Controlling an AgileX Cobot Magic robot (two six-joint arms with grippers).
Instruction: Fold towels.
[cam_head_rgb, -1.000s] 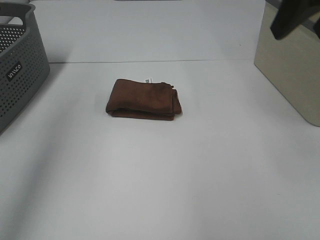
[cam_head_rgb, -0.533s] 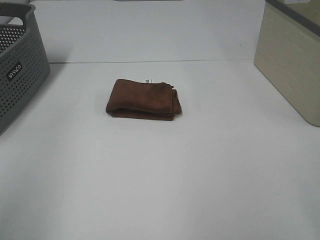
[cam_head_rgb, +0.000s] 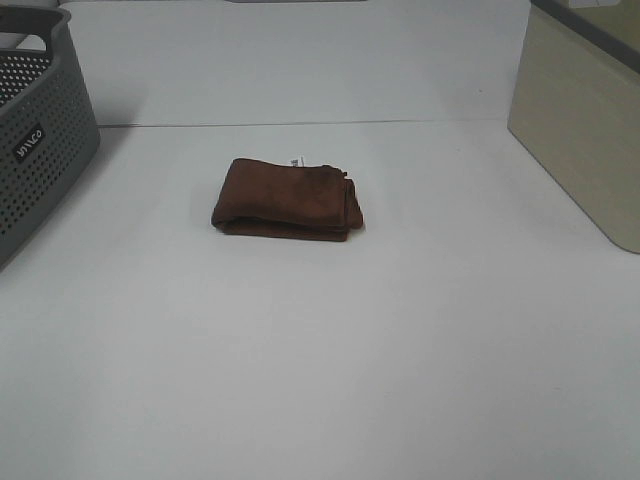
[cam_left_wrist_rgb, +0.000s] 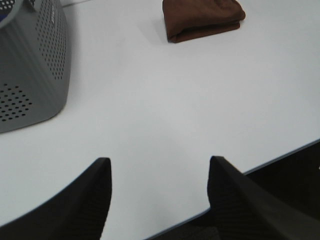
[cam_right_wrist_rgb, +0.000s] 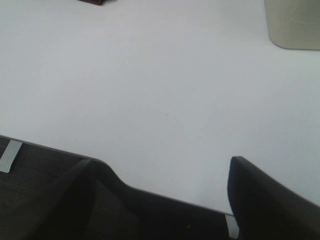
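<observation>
Towel (cam_head_rgb: 288, 198) lies folded mid-table btwn grey basket (cam_head_rgb: 40, 130) & beige bin (cam_head_rgb: 585, 120); left gripper (cam_left_wrist_rgb: 159, 192) & right gripper (cam_right_wrist_rgb: 162, 200), both spread & empty, hang at near edge: folding looks done, next likely stowing.

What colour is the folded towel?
Dark reddish-brown towel, plain, with a small white tag; clearest in the exterior high view.

You see the dark reddish-brown towel (cam_head_rgb: 288, 197) folded into a compact, layered rectangle, lying flat on the white counter (cam_head_rgb: 400, 330) slightly toward ten o'clock from centre, white tag (cam_head_rgb: 297, 160) at its twelve-o'clock edge.
</observation>
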